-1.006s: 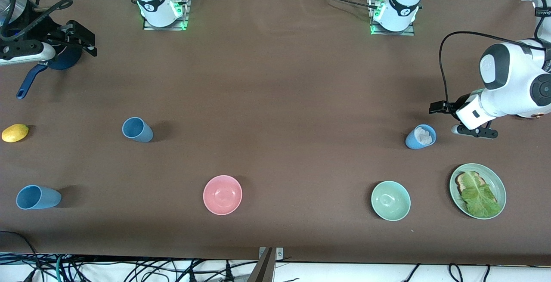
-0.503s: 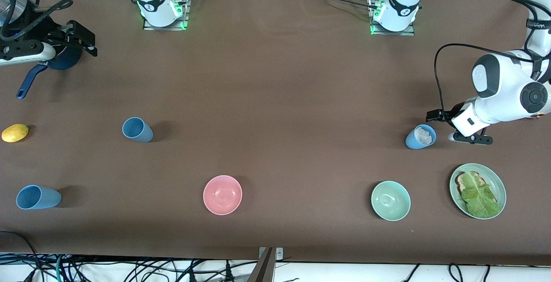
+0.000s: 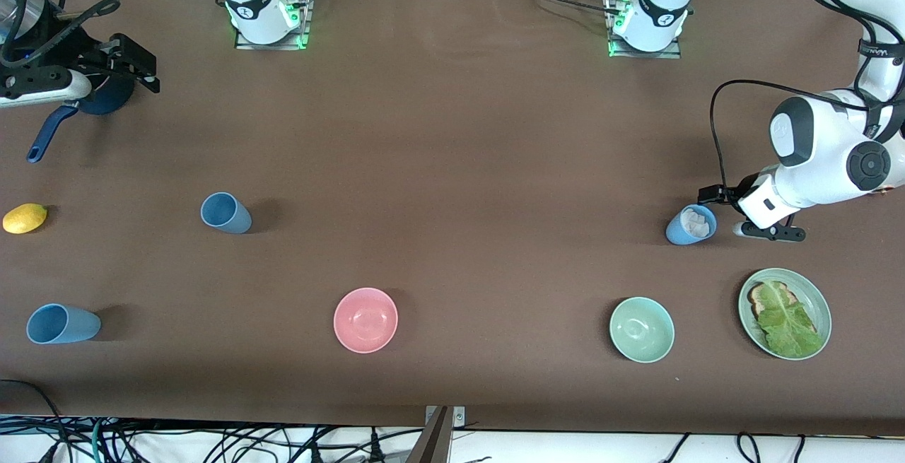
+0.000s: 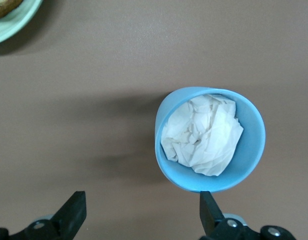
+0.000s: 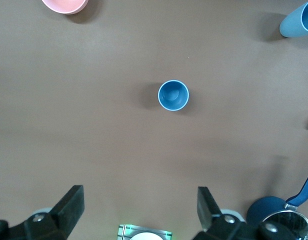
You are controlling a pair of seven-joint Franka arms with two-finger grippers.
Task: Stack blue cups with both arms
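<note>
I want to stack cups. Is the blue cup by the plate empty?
No. That blue cup is stuffed with crumpled white paper, filling it nearly to the rim.

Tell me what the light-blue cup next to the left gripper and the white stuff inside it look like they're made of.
Light-blue tapered cup: looks like matte plastic, possibly coated ceramic; even colour, soft dull sheen, thin smooth rim. White crumpled wad filling it: most likely tissue or thin paper; sharp creases, soft folds, no gloss.
</note>
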